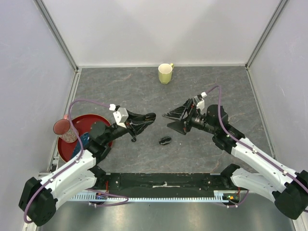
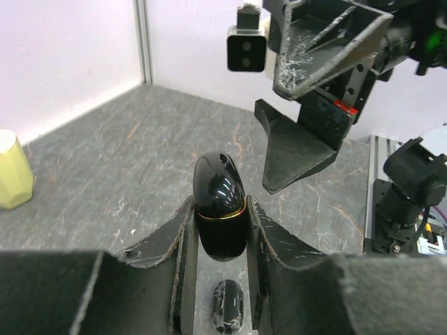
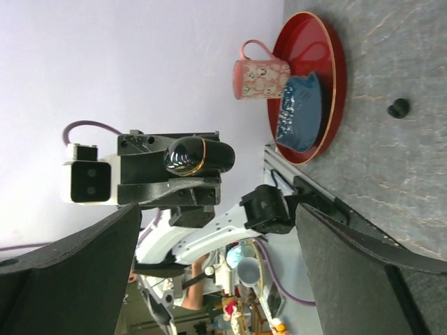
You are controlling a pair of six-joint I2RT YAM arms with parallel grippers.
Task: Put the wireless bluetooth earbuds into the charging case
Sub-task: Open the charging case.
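Top external view, read left to right. Well to the left of your left pincer, beside its arm, sits a red plate with a blue bowl and a pink mug on it.

Your left pincer is raised off the table and clamped on the charging case. The case is a glossy black pebble with a thin gold band, and its rounded end sticks out past the fingertips. Left wrist view shows both fingers pressed against the case's sides.

One earbud lies on the table between that pincer and the red plate. Right wrist view shows it only as a small black bit, too small to make out further.

A dark oval piece rests on the table below the gap between the two pincers, on the near side. You cannot tell whether it is a second case.

Your right pincer faces the left one, near the charging case but not touching it, with its jaws spread wide. Well beyond both pincers, by the far wall, stands a yellow cup.
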